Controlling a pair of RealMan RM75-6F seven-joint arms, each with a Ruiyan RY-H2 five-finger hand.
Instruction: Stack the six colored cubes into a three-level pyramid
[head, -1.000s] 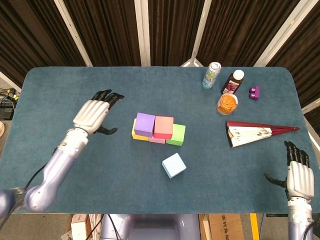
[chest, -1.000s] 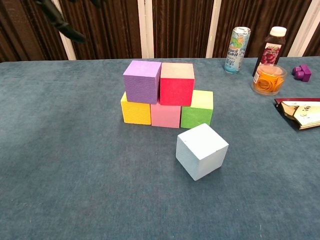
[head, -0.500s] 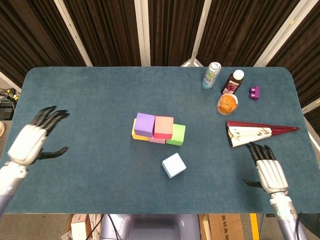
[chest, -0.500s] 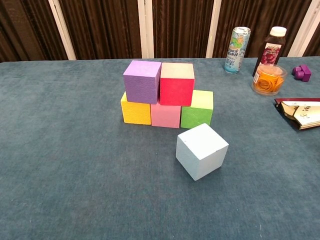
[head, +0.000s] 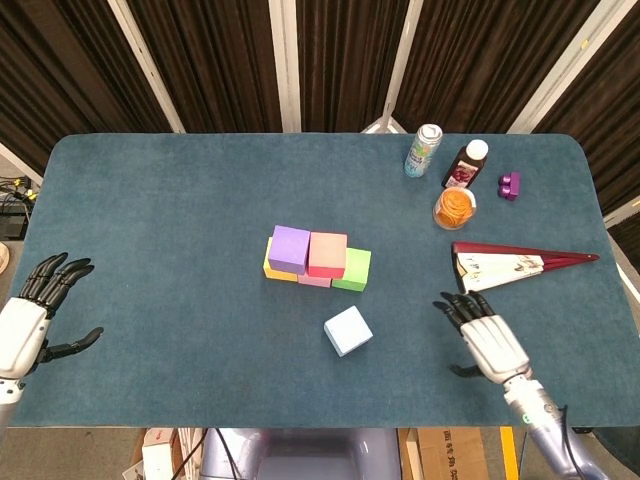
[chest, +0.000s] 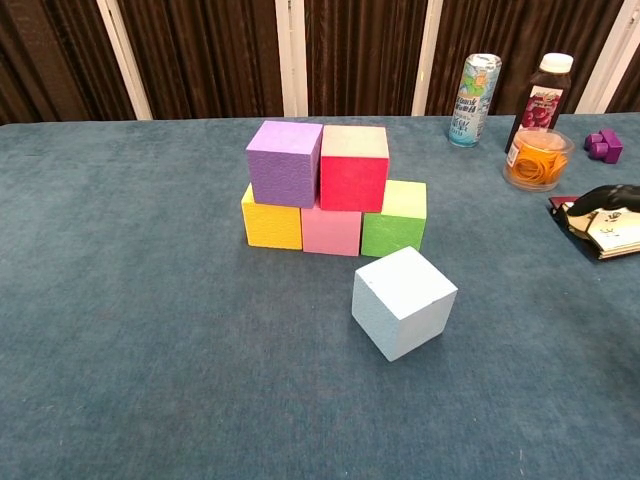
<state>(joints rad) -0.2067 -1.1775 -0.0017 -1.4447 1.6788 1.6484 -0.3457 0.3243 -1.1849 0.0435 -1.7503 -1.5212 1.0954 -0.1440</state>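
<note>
Foam-looking matte cubes on the teal felt-like table (head: 180, 190): yellow cube (chest: 271, 219), pink cube (chest: 332, 231) and green cube (chest: 395, 220) in a touching bottom row, purple cube (chest: 284, 162) and red cube (chest: 353, 167) side by side on top. The light blue cube (chest: 403, 302) sits loose on the table just in front of the green one, turned at an angle.

Compared with half a second ago, I've pulled my left hand (head: 25, 322) further back to the table's near-left edge, and my right hand (head: 487, 338) has come in toward the middle. Cubes haven't moved.

Both hands hold nothing, fingers (head: 457, 309) spread apart. The light blue cube lies to the left of my right hand, apart from it; left hand is well apart from everything.

At the back right: a can (head: 422, 150), a dark bottle (head: 465, 164), a clear cup of orange pieces (head: 455, 208), a small purple object (head: 509, 184) and a folded red-edged fan-like thing (head: 515, 265).
</note>
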